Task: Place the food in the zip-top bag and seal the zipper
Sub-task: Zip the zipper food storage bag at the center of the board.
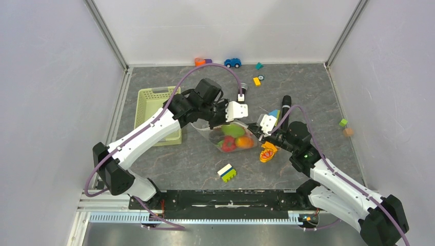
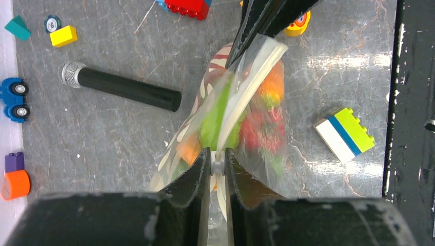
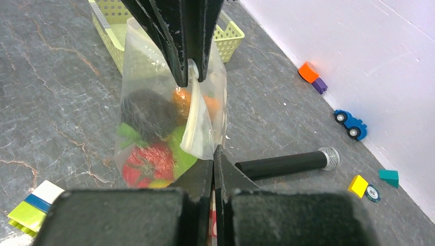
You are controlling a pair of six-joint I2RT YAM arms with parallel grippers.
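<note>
The clear zip-top bag (image 1: 225,138) hangs stretched between my two grippers, above the table. The food sits inside it: a green piece (image 2: 215,115), a red piece (image 3: 149,161), a dark purple piece (image 3: 149,113) and an orange piece (image 3: 202,102). My left gripper (image 2: 218,156) is shut on the zipper (image 2: 241,97) at a small grey slider, partway along it. My right gripper (image 3: 213,154) is shut on the bag's right end, where the whitish strip ends. Each wrist view shows the other gripper's black fingers (image 3: 179,51) farther along the strip.
A pale green basket (image 1: 154,110) stands left of the bag. A black microphone (image 1: 285,107) lies behind the right gripper. An orange-and-red lumpy toy (image 1: 268,152) and a white, blue and green block (image 1: 226,173) lie in front. A blue car (image 1: 232,62) and small blocks line the back wall.
</note>
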